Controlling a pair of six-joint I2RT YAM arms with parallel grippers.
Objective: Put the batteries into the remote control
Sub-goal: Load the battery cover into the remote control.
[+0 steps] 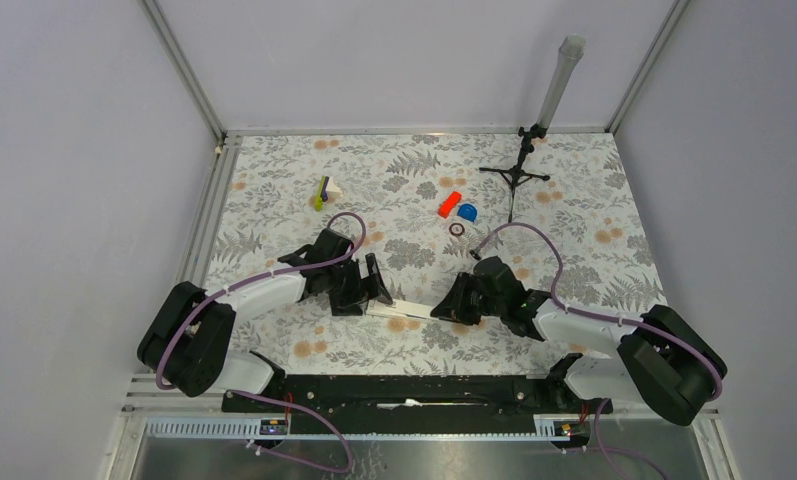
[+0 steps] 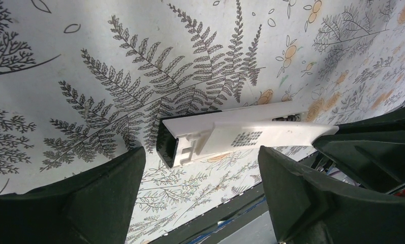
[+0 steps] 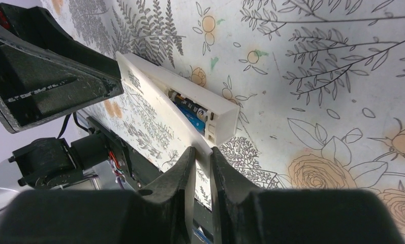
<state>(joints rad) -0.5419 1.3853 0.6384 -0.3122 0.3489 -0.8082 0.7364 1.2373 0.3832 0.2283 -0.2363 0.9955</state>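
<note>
We see smooth matt white plastic on the remote control (image 2: 225, 116), dark at one end, the same dull white plastic on the thin strip (image 2: 281, 133) between the right gripper (image 3: 203, 154) fingers (image 3: 176, 175), glossy blue wrap on the batteries (image 3: 192, 114), finely scratched matt black plastic on the left gripper (image 2: 203, 155), a smooth, low-sheen printed surface (image 2: 88, 51) beneath both.

Fern-print tabletop (image 1: 414, 190): remote control (image 3: 221, 118) near-centre; red block (image 1: 448, 204), blue half-round piece (image 1: 467, 212), dark ring (image 1: 457, 229) farther back; yellow-purple piece (image 1: 321, 192) far left; tripod (image 1: 515, 172) far right.
</note>
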